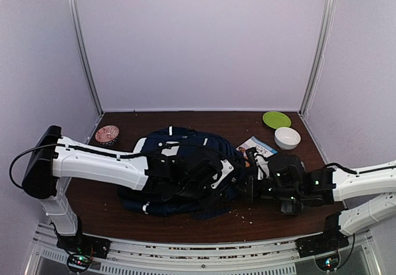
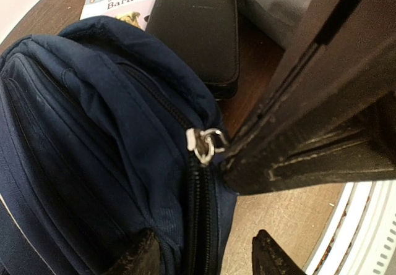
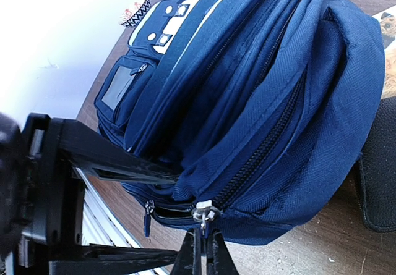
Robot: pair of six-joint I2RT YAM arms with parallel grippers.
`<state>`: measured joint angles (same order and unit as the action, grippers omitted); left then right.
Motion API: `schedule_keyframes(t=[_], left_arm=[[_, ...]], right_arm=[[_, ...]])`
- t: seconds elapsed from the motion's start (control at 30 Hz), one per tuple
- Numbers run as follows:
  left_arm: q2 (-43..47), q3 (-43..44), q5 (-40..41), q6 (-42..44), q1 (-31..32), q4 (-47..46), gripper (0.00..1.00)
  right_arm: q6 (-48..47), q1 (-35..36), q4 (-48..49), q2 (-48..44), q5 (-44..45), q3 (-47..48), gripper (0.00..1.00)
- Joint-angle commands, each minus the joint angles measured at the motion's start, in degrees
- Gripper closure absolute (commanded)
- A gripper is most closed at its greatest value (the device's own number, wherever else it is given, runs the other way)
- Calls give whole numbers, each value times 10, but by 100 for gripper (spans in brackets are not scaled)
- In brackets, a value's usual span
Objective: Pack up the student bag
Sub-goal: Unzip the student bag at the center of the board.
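Top external view has the two arms reaching in from 9 and 3 o'clock. The left tool (image 1: 213,175) and the right tool (image 1: 250,185) meet at the 3 o'clock end of the backpack (image 1: 185,140), which lies in the middle of the brown surface (image 1: 105,210). From the left wrist, the left tool's fingers (image 2: 141,258) stand wide apart on either side of the bag's zip line, holding nothing. From the right wrist, the right tool's fingers (image 3: 190,253) are pressed together on the metal zip pull (image 3: 204,213). Just beyond the bag, toward 2 o'clock, a black case (image 2: 198,28) lies beside a picture book (image 1: 257,146). Farther back at 1 o'clock sits a white bowl (image 1: 287,138), with a green plate (image 1: 276,119) behind it. A small pink patterned item (image 1: 107,134) lies at 10 o'clock, near the far left corner.
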<state>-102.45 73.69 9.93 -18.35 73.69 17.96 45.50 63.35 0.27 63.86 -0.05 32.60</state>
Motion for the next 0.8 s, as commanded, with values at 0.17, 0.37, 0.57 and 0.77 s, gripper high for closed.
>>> schedule_keyframes(t=[0.17, 0.37, 0.57, 0.77], left_arm=[[-34, 0, 18, 5, -11, -20, 44], [-33, -5, 28, 9, -12, -22, 100], [-5, -23, 59, 9, -12, -17, 100], [32, -43, 104, 13, -12, 27, 100]], right_arm=[[10, 3, 50, -34, -17, 13, 100], [7, 3, 44, -33, -21, 12, 100], [-21, 3, -1, -33, -18, 18, 96], [-40, 2, -17, -69, 14, -24, 79]])
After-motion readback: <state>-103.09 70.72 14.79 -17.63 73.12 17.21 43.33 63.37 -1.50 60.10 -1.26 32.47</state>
